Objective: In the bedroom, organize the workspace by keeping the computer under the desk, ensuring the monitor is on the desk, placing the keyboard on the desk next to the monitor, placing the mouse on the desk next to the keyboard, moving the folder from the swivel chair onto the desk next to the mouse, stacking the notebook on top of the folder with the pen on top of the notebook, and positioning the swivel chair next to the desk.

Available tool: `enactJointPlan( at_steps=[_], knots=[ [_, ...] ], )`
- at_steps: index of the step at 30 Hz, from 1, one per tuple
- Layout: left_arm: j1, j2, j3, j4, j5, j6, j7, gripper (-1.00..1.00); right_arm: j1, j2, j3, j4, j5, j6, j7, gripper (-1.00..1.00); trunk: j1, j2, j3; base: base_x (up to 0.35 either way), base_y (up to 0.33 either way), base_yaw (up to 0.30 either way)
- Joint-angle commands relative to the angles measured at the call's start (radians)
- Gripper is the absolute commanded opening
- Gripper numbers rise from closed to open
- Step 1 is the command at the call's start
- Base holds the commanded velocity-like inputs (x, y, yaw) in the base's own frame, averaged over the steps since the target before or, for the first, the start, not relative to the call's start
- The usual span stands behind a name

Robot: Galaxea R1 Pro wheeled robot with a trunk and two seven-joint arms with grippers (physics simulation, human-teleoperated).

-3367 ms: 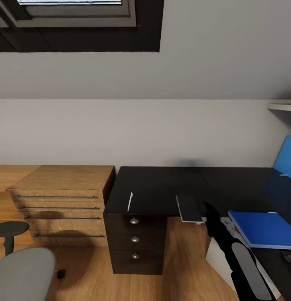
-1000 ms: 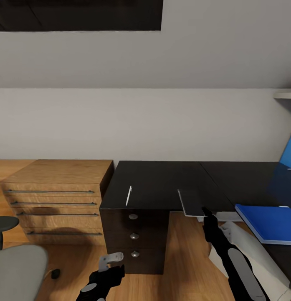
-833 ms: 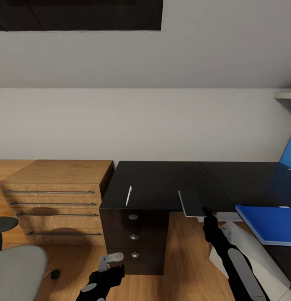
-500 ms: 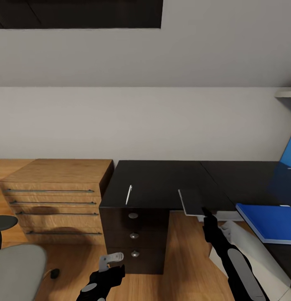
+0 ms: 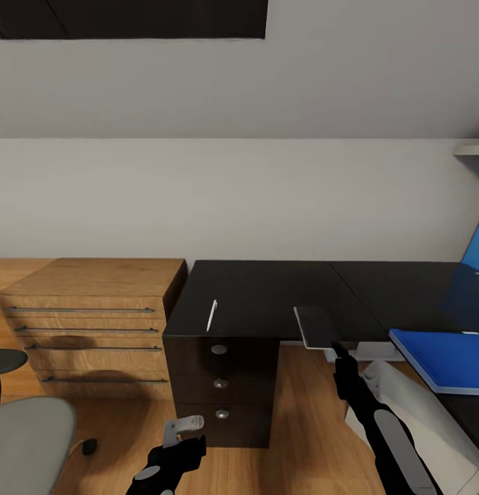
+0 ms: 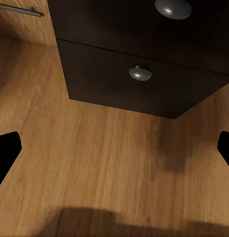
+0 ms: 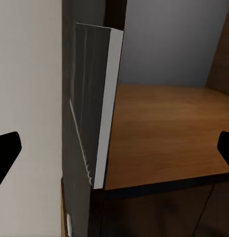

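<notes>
The black-topped desk [image 5: 260,289] stands against the wall. On it lie the thin white pen [image 5: 212,315], the grey notebook [image 5: 315,327] jutting over the front edge, and the blue folder [image 5: 438,356] to the right. My right gripper [image 5: 337,352] hangs just in front of and below the notebook's overhanging end, open and not touching it. In the right wrist view the notebook [image 7: 95,113] shows edge-on ahead of the open right gripper [image 7: 114,148]. My left gripper [image 5: 184,427] is low before the desk drawers, open and empty, also in the left wrist view [image 6: 114,153]. The swivel chair [image 5: 26,440] is at lower left.
A wooden drawer unit [image 5: 95,323] stands left of the desk. Black drawers with silver knobs [image 5: 222,385] face my left gripper over wood floor [image 6: 104,168]. A white pedestal leg [image 5: 394,392] is behind my right arm. A blue upright panel [image 5: 476,247] is at the right edge.
The whole view has drifted slightly, so everything sits a little higher in the picture. My left arm came into view since the oldest frame; both arms have barely moved in the last second.
</notes>
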Motion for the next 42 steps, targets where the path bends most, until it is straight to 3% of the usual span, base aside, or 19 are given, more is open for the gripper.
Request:
enactJointPlan(
  at_steps=[1, 21, 22, 25, 42],
  knots=[
    [-0.001, 0.001, -0.002, 0.000, 0.009, 0.002, 0.008, 1.00, -0.001, 0.000, -0.001, 0.000, -0.005, 0.004, -0.006, 1.00, 0.000, -0.001, -0.001, 0.000, 0.000, 0.000],
    [-0.001, 0.005, -0.001, 0.017, 0.008, -0.003, 0.003, 1.00, -0.001, 0.000, -0.001, 0.006, -0.003, 0.004, -0.006, 1.00, 0.000, -0.001, -0.001, 0.085, 0.000, 0.000],
    [-0.001, 0.005, -0.001, 0.017, 0.008, -0.003, 0.004, 1.00, -0.001, -0.001, -0.003, 0.060, -0.004, 0.004, -0.006, 1.00, 0.000, -0.001, -0.001, 0.004, 0.000, 0.000],
    [-0.001, 0.005, -0.001, 0.017, 0.008, -0.003, 0.004, 1.00, -0.002, -0.001, -0.004, 0.077, -0.004, 0.003, -0.006, 1.00, 0.000, -0.001, -0.001, 0.002, 0.000, 0.000],
    [-0.001, 0.005, -0.001, 0.018, 0.009, -0.001, 0.003, 1.00, -0.002, 0.001, -0.001, 0.086, -0.002, 0.003, -0.006, 1.00, 0.000, -0.001, -0.001, 0.020, 0.000, 0.000]
  ],
)
